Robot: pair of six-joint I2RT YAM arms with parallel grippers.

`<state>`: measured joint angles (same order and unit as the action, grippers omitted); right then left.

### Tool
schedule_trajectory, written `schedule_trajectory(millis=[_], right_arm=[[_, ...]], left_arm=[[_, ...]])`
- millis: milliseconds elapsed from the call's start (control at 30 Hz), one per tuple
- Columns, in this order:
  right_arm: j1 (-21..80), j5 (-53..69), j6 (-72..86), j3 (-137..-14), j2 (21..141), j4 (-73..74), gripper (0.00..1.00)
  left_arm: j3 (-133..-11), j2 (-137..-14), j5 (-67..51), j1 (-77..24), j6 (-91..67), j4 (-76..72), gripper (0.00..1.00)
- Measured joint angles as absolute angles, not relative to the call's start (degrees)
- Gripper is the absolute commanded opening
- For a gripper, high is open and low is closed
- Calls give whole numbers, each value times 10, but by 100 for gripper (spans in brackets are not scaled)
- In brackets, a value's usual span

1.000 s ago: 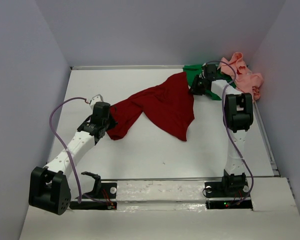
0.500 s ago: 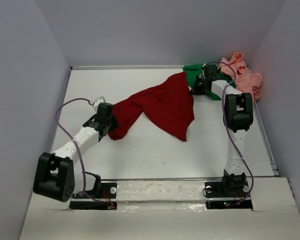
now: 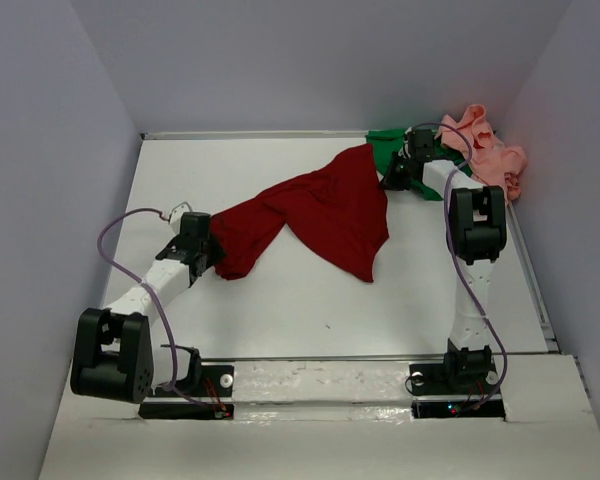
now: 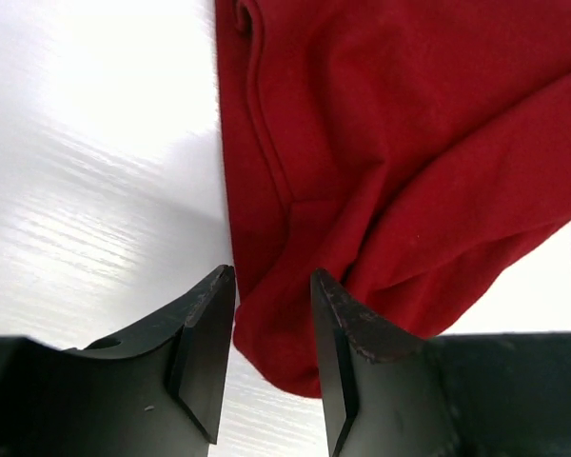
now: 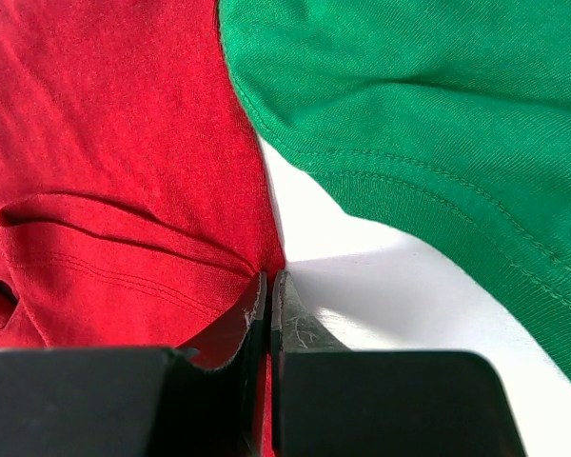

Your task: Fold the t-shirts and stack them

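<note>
The dark red t-shirt lies spread and rumpled across the middle of the table. My left gripper is at its near left end. In the left wrist view the jaws stand open with a fold of the red cloth lying between them on the table. My right gripper is at the shirt's far right corner, and in the right wrist view it is shut on the red cloth's edge. The bright green t-shirt lies just behind it and shows in the right wrist view. The salmon pink t-shirt is bunched in the far right corner.
Grey walls close in the white table on the left, back and right. A raised white rail with both arm bases runs along the near edge. A purple cable loops off the left arm.
My left arm has folded back, and its gripper has shifted a little left along the red shirt's near end. The right gripper and the shirts have not visibly moved.
</note>
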<state>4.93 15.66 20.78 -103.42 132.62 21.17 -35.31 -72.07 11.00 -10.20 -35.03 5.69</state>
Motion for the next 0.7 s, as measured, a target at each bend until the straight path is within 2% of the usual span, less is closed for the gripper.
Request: schedule_trajectory(millis=[67,100,133,300,400,500,533,600,700], right_arm=[[49,157,208,-1034,1326,212,0],[49,157,208,-1034,1326,212,0],[49,158,208,-1034,1326,212,0],[49,160,208,-1034,1326,212,0],[49,161,208,-1034,1326,212,0],[49,161,208,-1034,1326,212,0],[49,161,208,-1034,1326,212,0],[49,161,208,-1034,1326,212,0],[49,161,208,-1034,1326,213,0]], left_arm=[[-351,-709,110,-96,-350,58,37],[-351,-706,109,-93,-350,55,26],[-351,-705,107,-93,-350,53,0],[-351,-713,83,-91,-348,42,0],[-351,-729,63,-91,-348,27,7],[-351,-750,43,-91,-348,20,40],[-351,-755,39,-91,-349,19,57],[-351,-759,34,-91,-349,19,65],[-346,-750,34,-91,-351,16,66]])
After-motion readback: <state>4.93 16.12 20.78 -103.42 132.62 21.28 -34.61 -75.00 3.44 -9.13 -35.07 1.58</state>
